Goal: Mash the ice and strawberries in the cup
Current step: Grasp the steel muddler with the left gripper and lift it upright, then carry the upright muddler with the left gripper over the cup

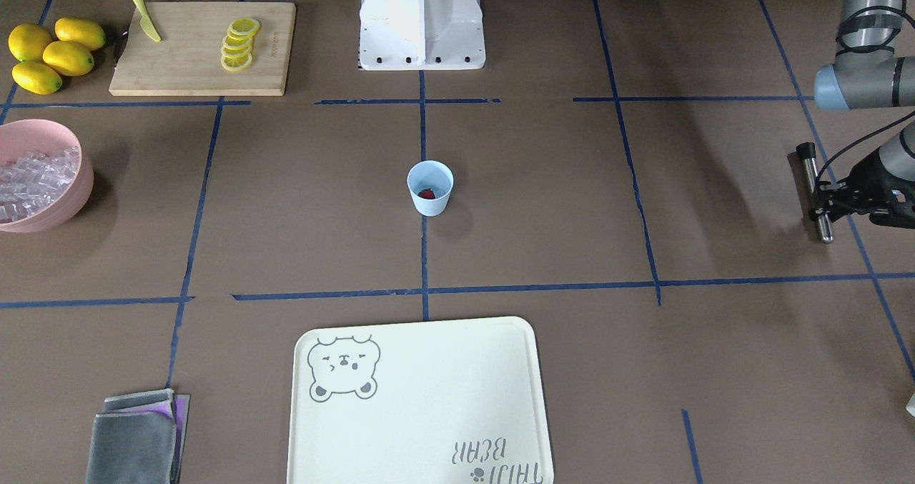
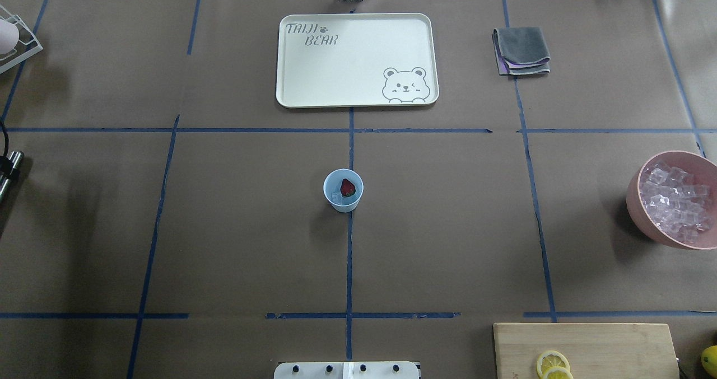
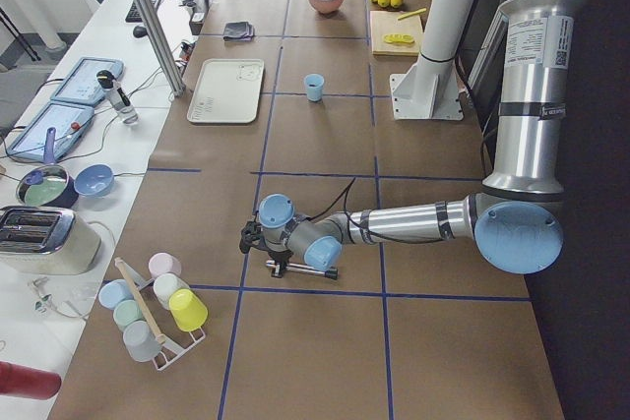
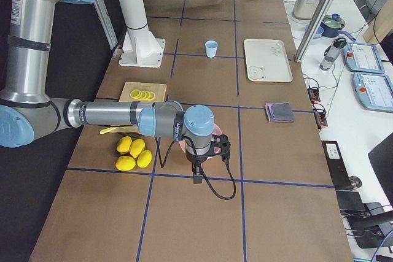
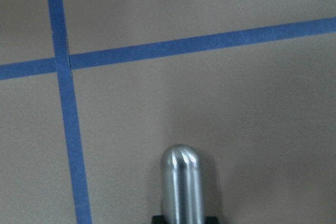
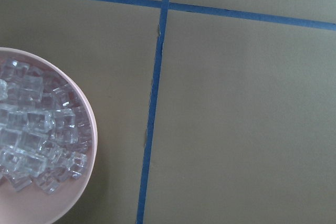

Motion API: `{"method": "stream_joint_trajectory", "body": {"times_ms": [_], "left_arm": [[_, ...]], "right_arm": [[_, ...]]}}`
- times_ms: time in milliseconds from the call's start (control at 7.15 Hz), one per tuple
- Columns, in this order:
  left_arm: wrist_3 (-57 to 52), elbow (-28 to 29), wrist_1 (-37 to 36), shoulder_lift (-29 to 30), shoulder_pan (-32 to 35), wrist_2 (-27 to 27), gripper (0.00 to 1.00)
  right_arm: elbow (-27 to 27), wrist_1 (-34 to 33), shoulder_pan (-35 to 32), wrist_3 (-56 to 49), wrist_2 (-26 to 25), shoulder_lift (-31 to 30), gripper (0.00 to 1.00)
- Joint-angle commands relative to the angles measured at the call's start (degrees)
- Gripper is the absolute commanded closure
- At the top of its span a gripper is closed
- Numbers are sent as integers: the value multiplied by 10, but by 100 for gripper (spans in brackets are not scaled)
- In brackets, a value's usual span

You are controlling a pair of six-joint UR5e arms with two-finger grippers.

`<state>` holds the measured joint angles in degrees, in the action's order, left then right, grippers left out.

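The pale-blue cup stands upright at the table's middle, also in the front view. Inside it lie a red strawberry and a few clear ice cubes. More ice fills the pink bowl. My left gripper is far off at the table's left end, shut on a shiny metal muddler whose rounded tip shows in the left wrist view. My right gripper hovers by the pink bowl. It is open.
A cream bear tray lies beyond the cup. A folded grey cloth lies to its right. A wooden board carries lemon slices and a yellow knife, with whole lemons beside. A rack of cups stands at the left end.
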<state>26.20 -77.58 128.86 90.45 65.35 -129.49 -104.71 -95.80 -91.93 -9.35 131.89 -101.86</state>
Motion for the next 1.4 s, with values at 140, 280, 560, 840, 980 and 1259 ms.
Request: {"method": "stream_joint_trajectory", "body": {"times_ms": [140, 280, 560, 840, 980, 1259], "left_arm": [[-60, -151, -11, 2, 12, -23, 99], [-152, -174, 9, 54, 12, -26, 97], [-59, -204, 23, 133, 7, -27, 98], [-18, -194, 156, 191, -18, -23, 100], [-20, -189, 209, 206, -41, -20, 100], [-26, -167, 346, 248, -120, 71, 100]], "right_arm": [[-8, -1, 0, 0, -1, 0, 0], [-9, -1, 0, 0, -1, 0, 0], [-8, -1, 0, 0, -1, 0, 0], [-9, -1, 0, 0, -4, -9, 0], [-8, -1, 0, -1, -4, -10, 0], [-8, -1, 0, -1, -2, -10, 0]]}}
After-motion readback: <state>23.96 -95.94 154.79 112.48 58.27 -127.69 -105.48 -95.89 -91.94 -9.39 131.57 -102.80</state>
